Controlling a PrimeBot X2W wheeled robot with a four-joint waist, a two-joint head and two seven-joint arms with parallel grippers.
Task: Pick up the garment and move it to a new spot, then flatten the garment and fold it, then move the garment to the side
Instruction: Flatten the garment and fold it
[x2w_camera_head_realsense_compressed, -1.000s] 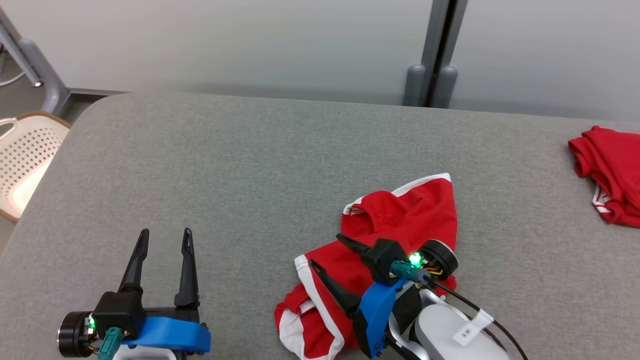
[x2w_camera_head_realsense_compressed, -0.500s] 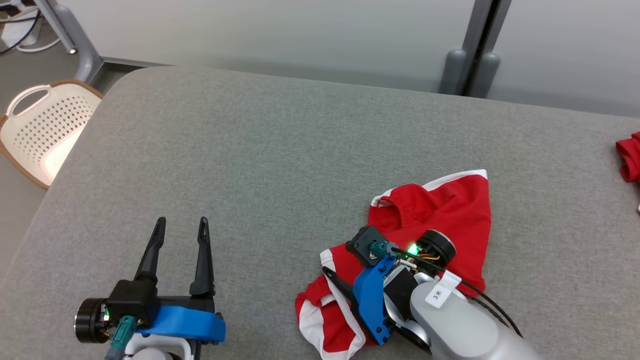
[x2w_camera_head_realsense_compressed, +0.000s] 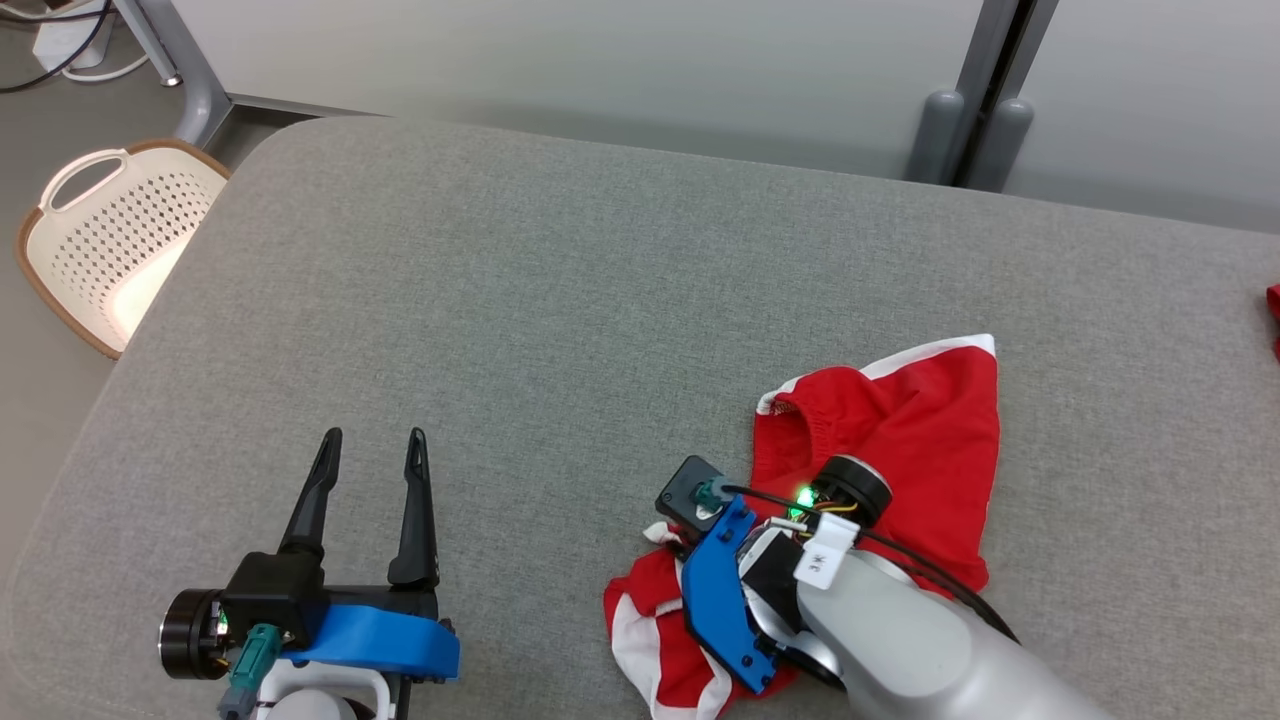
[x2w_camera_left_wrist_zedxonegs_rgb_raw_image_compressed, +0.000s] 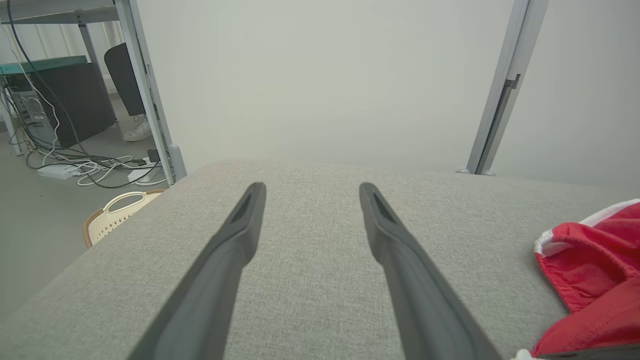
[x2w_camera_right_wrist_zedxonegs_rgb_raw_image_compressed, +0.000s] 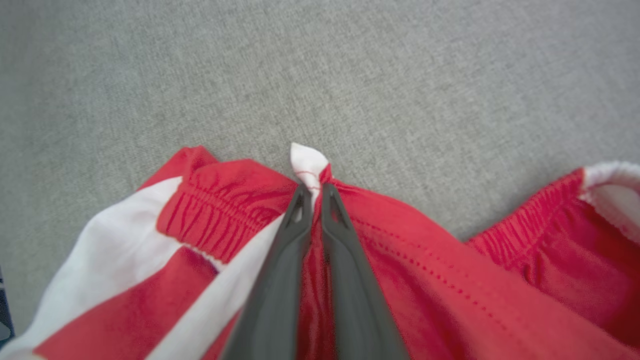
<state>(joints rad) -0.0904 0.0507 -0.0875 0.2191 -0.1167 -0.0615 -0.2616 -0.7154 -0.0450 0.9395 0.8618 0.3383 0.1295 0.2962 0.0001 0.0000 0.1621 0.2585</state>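
Head view, nearest edge first: the left gripper (x2w_camera_head_realsense_compressed: 372, 440) is hovering low at the lower left, lying level behind its blue wrist bracket (x2w_camera_head_realsense_compressed: 370, 645) and pointing away across the grey table (x2w_camera_head_realsense_compressed: 560, 300). Its two dark fingers are standing wide apart and holding nothing. At the lower right the pale right forearm (x2w_camera_head_realsense_compressed: 900, 640) is reaching in at a slant, with the wrist bending down so that the right gripper (x2w_camera_right_wrist_zedxonegs_rgb_raw_image_compressed: 311, 192) is pointing into the garment (x2w_camera_head_realsense_compressed: 920, 430). Seen along that wrist, its fingers are pressing nearly together and pinching a small white-and-red fold at the garment's edge. The red garment with white stripes is lying crumpled on the table, right of the middle and toward the near edge, well apart from the left gripper. Farther off, a perforated cream basket (x2w_camera_head_realsense_compressed: 110, 240) is sitting on the floor beyond the table's left corner, and a pale wall (x2w_camera_head_realsense_compressed: 600, 60) is rising behind
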